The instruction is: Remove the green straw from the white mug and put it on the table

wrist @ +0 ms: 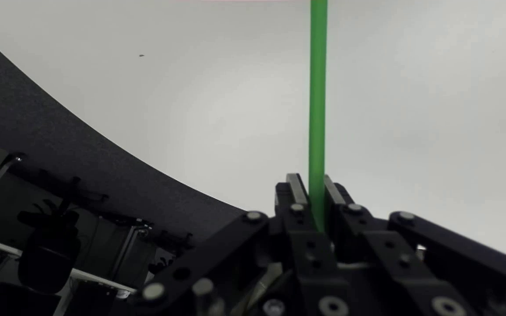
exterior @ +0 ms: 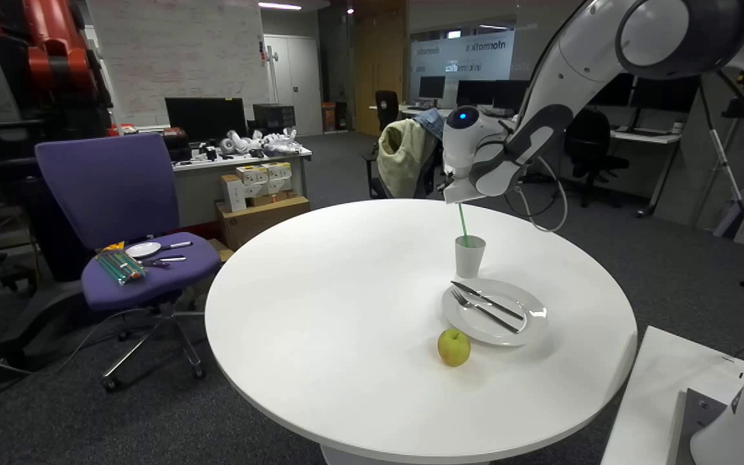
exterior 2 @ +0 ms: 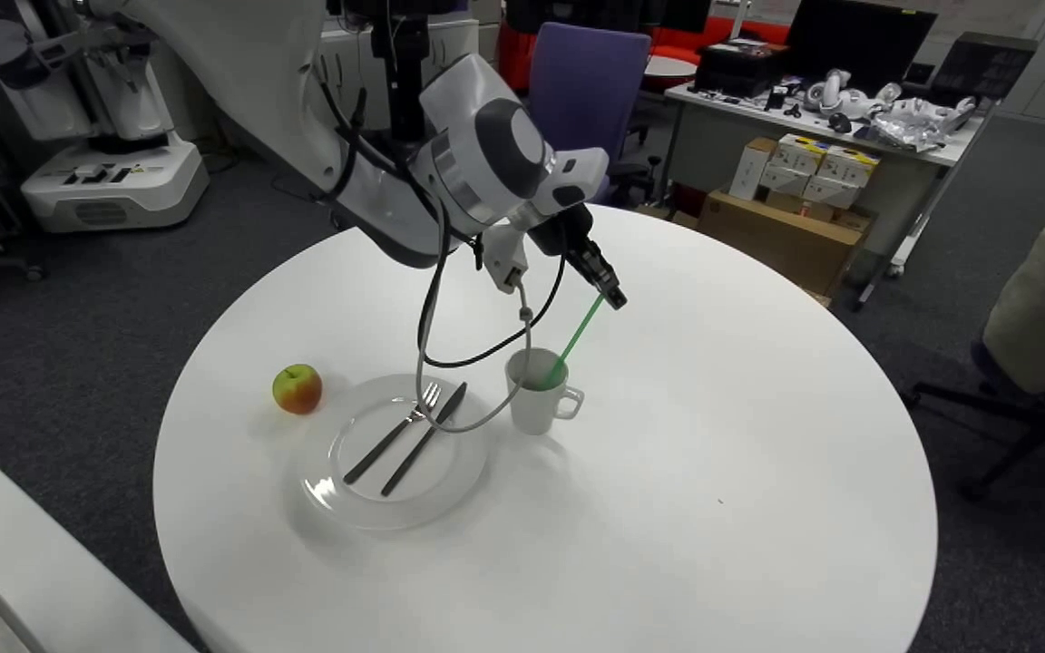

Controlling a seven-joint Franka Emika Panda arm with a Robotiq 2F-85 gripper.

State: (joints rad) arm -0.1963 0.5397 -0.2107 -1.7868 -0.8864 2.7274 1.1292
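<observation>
The white mug (exterior: pixel 469 261) stands upright on the round white table (exterior: pixel 320 290); it also shows in an exterior view (exterior 2: pixel 532 413), handle included. The thin green straw (exterior: pixel 463 223) leans in it, its lower end inside the mug. The straw also shows in an exterior view (exterior 2: pixel 581 328). My gripper (exterior 2: pixel 611 297) is above and beside the mug, at the straw's upper end. In the wrist view the gripper (wrist: pixel 315 186) is shut on the straw (wrist: pixel 318 96), its two fingers close on either side. The mug is out of the wrist view.
A white plate (exterior: pixel 453 320) with a fork and a knife (exterior: pixel 488 300) lies beside the mug. A yellow-green apple (exterior: pixel 454 347) sits near the plate. A grey cable (exterior 2: pixel 432 426) hangs from the arm. A purple chair (exterior: pixel 113 194) stands beyond the table edge.
</observation>
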